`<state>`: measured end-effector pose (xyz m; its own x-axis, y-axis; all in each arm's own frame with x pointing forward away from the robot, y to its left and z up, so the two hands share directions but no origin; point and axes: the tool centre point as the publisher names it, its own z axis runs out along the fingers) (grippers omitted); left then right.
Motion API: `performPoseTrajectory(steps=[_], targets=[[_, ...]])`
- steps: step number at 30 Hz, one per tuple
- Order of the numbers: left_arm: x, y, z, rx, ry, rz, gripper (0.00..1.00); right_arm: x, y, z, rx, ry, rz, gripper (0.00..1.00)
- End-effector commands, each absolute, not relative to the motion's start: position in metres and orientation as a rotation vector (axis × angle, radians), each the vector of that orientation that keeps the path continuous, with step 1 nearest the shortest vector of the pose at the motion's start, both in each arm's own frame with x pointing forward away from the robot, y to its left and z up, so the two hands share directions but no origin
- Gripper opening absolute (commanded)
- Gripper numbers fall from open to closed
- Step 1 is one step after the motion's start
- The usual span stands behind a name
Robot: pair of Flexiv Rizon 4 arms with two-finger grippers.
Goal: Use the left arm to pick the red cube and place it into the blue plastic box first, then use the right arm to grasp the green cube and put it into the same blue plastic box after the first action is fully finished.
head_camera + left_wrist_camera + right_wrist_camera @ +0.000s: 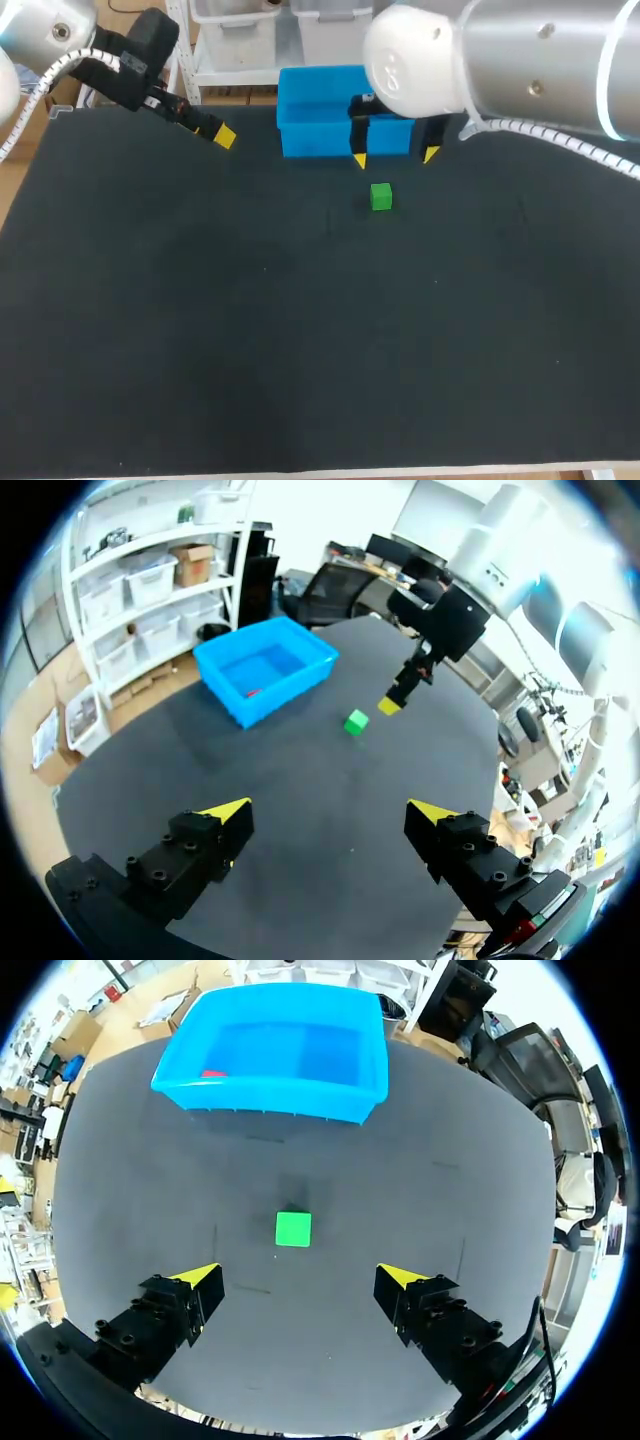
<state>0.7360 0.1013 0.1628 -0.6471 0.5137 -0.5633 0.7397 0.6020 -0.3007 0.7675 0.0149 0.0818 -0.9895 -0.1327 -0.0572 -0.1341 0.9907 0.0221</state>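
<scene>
The blue plastic box [312,138] is standing at the far edge of the black worktop [200,330], near its middle, with its open side facing up. The red cube [213,1074] is lying inside it on the floor of the box, close to one end wall. From my right wrist it is showing as a small red patch, and nothing else is showing in the box.

The green cube [381,196] is sitting on the worktop just in front of the box, apart from its front wall and touching nothing but the cloth.

I am holding my right tool [395,157] above the worktop between the box and the green cube. Its two yellow-tipped fingers are standing wide apart with nothing gripped. From the right wrist, the green cube is lying a little ahead of the tips, roughly in line with the gap between them, and neither finger is touching it.

I am holding my left tool [330,812] over the far left part of the worktop, well apart from the box and both cubes. Its fingers are also spread wide, with only bare worktop showing between them.
</scene>
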Motion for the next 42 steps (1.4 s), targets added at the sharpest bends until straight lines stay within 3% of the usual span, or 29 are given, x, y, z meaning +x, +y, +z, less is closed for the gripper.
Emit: performPoseTrajectory(steps=[1,42], targets=[[0.736,0.102,0.162,1.002,2.402,-0.732,1.00,0.772,0.023,0.076,-0.205,3.081,-0.007,1.00],[0.736,0.102,0.162,1.002,2.402,-0.732,1.00,0.781,0.020,0.020,-0.084,2.972,-0.031,1.00]])
